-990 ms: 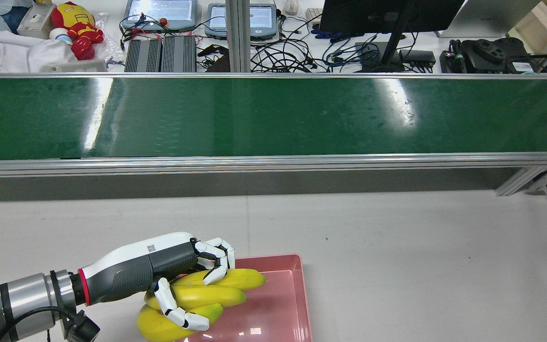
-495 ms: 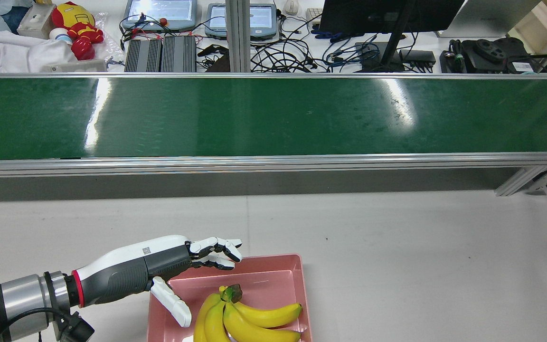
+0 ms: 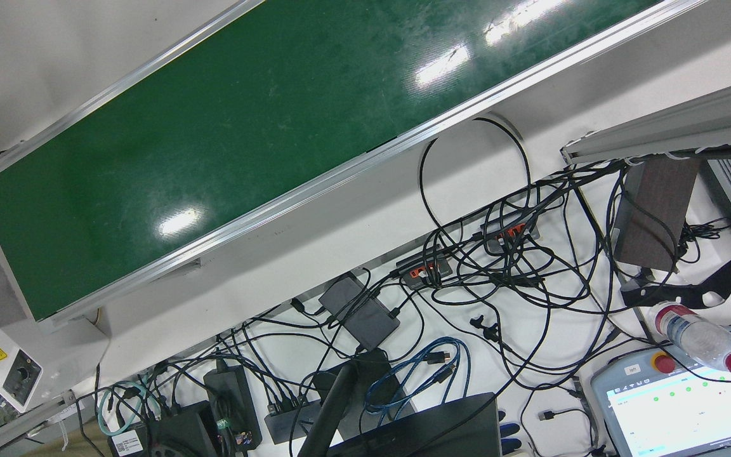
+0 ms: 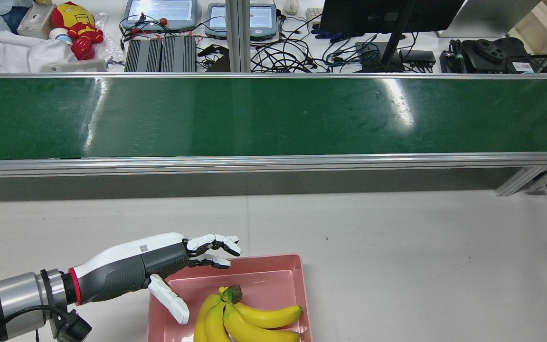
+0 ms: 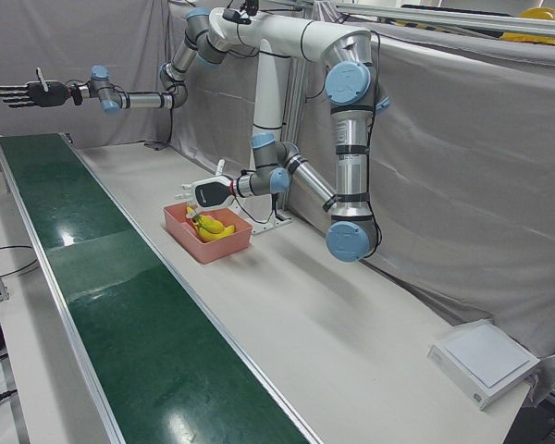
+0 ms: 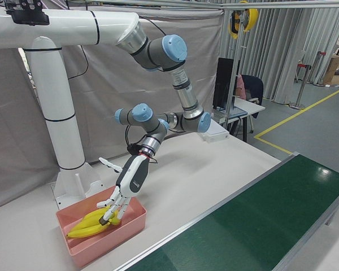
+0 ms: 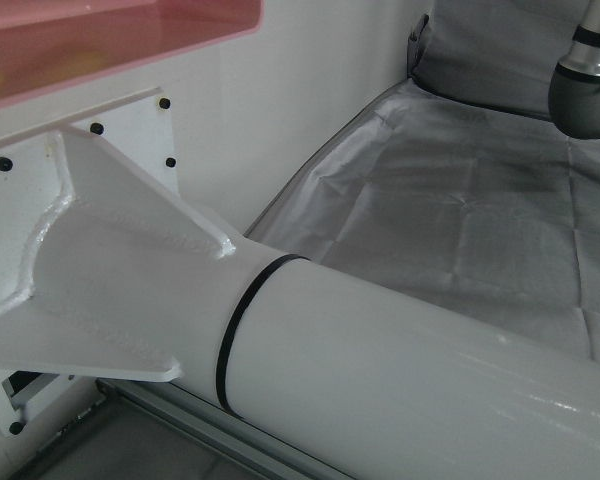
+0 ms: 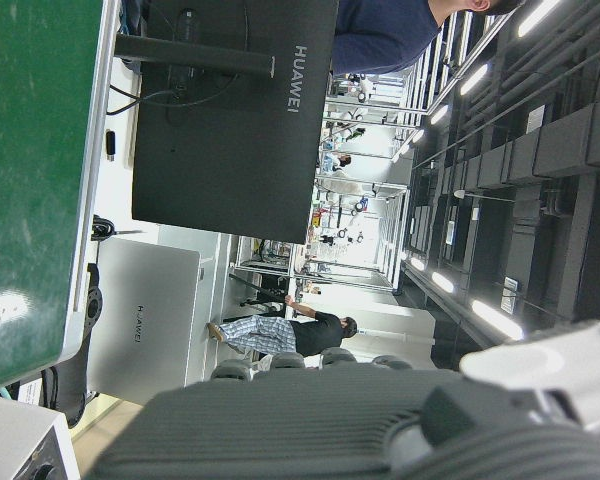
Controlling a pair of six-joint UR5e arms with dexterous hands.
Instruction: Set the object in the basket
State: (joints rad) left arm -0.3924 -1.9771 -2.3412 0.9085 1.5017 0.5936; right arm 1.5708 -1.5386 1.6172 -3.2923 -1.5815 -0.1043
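The left hand's fingers (image 4: 214,243) are spreading straight and apart, gripping nothing; they are reaching over the far-left corner of the pink basket (image 4: 297,270), just beside the bananas (image 4: 249,316) but not touching them. The left hand (image 4: 159,268) is hovering above the basket's left rim, thumb pointing out sideways. The bananas are lying inside the basket as 1 joined bunch, dark stem up; judging from this, the placing looks done. The bunch would likely be moderately heavy, smooth-skinned and easily bruised, so any regrasp is best taken around the thick middle of the curved fruits, not by the stem. The right hand (image 5: 26,93) is hanging high, well apart from the basket, fingers splayed and empty. The green conveyor belt (image 4: 273,116) is lying bare beyond the table.
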